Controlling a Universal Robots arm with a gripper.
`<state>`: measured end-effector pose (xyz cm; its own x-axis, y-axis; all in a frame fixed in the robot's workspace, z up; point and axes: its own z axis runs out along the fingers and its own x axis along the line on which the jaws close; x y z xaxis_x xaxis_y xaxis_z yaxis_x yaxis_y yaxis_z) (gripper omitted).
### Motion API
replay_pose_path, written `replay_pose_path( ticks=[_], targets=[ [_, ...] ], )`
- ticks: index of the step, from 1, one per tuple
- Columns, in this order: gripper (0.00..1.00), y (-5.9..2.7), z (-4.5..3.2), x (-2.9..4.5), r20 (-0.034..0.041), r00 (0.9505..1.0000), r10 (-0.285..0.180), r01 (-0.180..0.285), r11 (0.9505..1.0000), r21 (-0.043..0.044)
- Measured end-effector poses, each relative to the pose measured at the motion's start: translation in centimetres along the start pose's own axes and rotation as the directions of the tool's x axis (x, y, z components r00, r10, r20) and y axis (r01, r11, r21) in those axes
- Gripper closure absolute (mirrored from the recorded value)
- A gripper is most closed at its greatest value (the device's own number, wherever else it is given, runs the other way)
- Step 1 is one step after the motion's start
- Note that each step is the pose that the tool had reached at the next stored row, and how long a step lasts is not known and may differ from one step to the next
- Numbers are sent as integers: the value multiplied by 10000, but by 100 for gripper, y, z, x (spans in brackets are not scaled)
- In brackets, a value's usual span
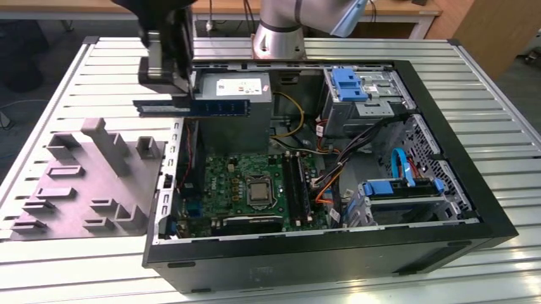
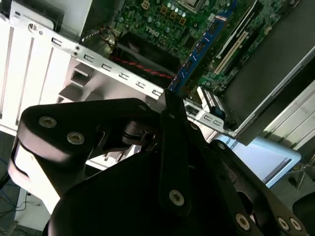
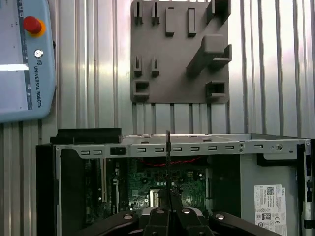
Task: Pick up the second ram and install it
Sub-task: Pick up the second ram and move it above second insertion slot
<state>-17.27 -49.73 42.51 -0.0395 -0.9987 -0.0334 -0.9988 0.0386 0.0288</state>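
One second ram [image 1: 222, 106], clamped near its middle by the single gripper [image 1: 173, 96], fingers pressed onto its flat faces. Held level and lengthwise in the air above the open computer case [image 1: 338, 250], over its wall on the exterior view's left, in front of the grey power supply [image 1: 232, 130] and well clear of the green motherboard [image 1: 228, 183] below. Thin, flat, dark blue-green, with dark chips along it and a small pale label. Same second ram [image 3: 168, 162] edge-on in the first wrist view, a thin dark line over the case rim; in the second wrist view a slanting blue strip [image 2: 197, 49] leading away from the gripper [image 2: 170, 105].

Inside the case: one processor socket [image 1: 256, 190], long black memory slots [image 1: 296, 180] just beside it (number not clear), two blue drive caddies [image 1: 348, 82] [image 1: 397, 187].

Beside the case, on the exterior view's left, one grey holder tray [image 1: 85, 183] with upright blocks and slots. One teach pendant [image 3: 24, 73] with a red button, lying on the counter [image 1: 473, 82].

Counter of pale ribbed metal. Wooden furniture [image 1: 495, 31] and dark floor behind.
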Motion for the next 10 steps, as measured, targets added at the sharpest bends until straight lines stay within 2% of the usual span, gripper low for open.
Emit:
replay_pose_path(
  ticks=[5,10],
  targets=[
    [88,-184,-5,-7,1,10000,0,0,10000,0],
    [88,-322,-8,-13,1,10000,1,-1,10000,0]
  ],
)
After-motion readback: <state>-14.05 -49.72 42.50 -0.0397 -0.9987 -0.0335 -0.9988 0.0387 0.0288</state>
